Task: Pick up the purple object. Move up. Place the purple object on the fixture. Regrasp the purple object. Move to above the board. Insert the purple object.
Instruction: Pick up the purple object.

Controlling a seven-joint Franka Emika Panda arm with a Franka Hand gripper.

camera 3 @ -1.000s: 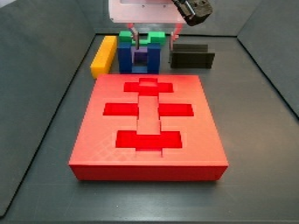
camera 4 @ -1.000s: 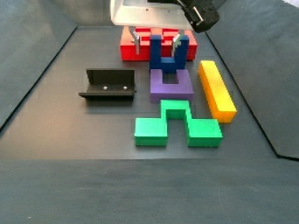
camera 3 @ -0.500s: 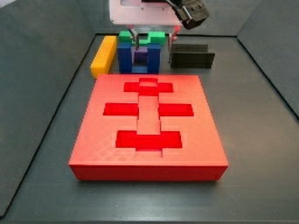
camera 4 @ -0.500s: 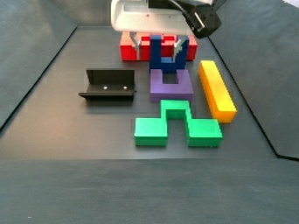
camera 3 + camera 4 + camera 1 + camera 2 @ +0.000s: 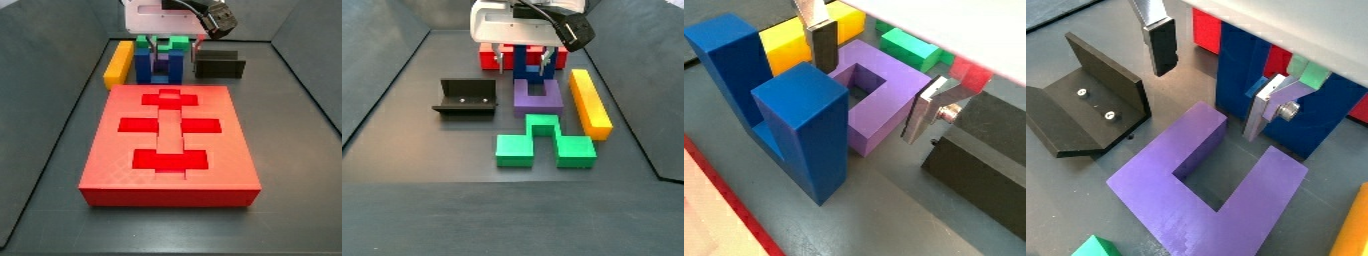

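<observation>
The claw (image 5: 1213, 85) has sunk lower (fingers spread, gripping nothing) over the purple object (image 5: 1213, 185).

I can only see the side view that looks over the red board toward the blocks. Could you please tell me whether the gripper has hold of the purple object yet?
Observer: No. In a wrist view the gripper is open, its fingers spread above the purple object, which lies flat on the floor.
Operator: Thank you. Is anything crowding it?
Observer: In a side view the blue block stands upright right against its far end, between it and the board.
Operator: And is the fixture free?
Observer: Yes, in a side view the fixture stands apart from the blocks with nothing on it.
</observation>
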